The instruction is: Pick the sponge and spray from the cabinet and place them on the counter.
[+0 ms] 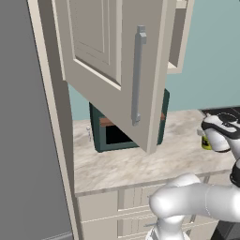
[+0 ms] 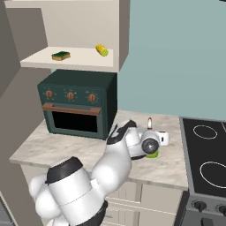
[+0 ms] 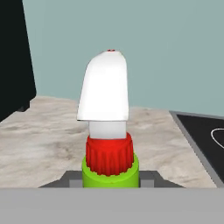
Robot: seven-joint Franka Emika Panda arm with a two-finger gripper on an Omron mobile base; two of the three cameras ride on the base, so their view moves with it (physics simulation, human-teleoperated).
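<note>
- The gripper (image 3: 111,180) is seen at the bottom centre of the hand view, its jaws closed on the spray (image 3: 108,127), which is held upright between them.
- In that view the spray's white nozzle, red collar and green body are shown, with the counter (image 3: 39,140) behind it and a black cooktop (image 3: 205,135) at the right edge.
- In the right base view the gripper (image 2: 152,143) is placed at the centre right, low over the counter (image 2: 53,150), with the spray (image 2: 152,153) showing as a green patch under the hand and a small red tip above it.
- In the left base view the hand is found at the right edge, and the spray (image 1: 206,142) is seen as a yellow-green patch beside it, just over the counter (image 1: 122,164).
- Whether the bottle's base touches the stone cannot be told.
- The sponge (image 2: 61,55) is laid flat on the shelf of the cabinet (image 2: 79,31), at the upper left of the right base view; a yellow object (image 2: 102,50) lies to its right on the same shelf.
- The cabinet door (image 1: 112,61) is swung open in the left base view, its grey handle (image 1: 137,75) upright.
- A dark green oven (image 2: 77,106) is stood on the counter below the shelf.
</note>
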